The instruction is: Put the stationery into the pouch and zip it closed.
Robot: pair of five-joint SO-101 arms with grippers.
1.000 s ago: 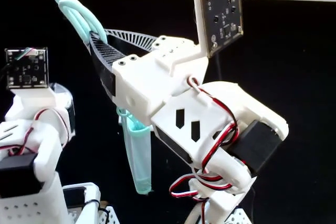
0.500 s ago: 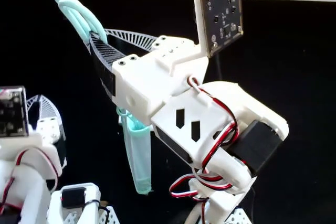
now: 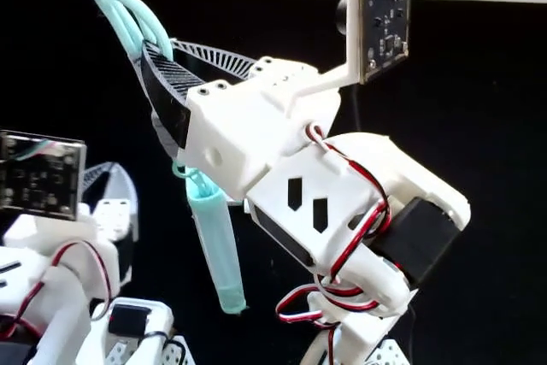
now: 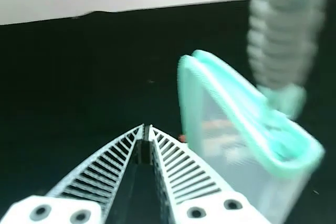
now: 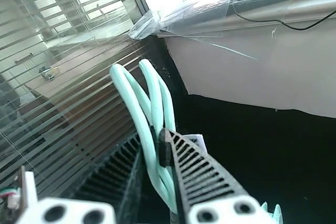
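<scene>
the right gripper (image 3: 159, 55) is seen raised above the black table (image 3: 487, 91), toward its far edge, with the ribbed fingers closed on the mint loop (image 3: 124, 14) of the pouch (image 3: 218, 250). the pouch is hung edge-on beneath that gripper, its lower end pointed down. the left gripper (image 3: 111, 181) is found low by the table's near left corner, near the pouch but apart from it.
</scene>
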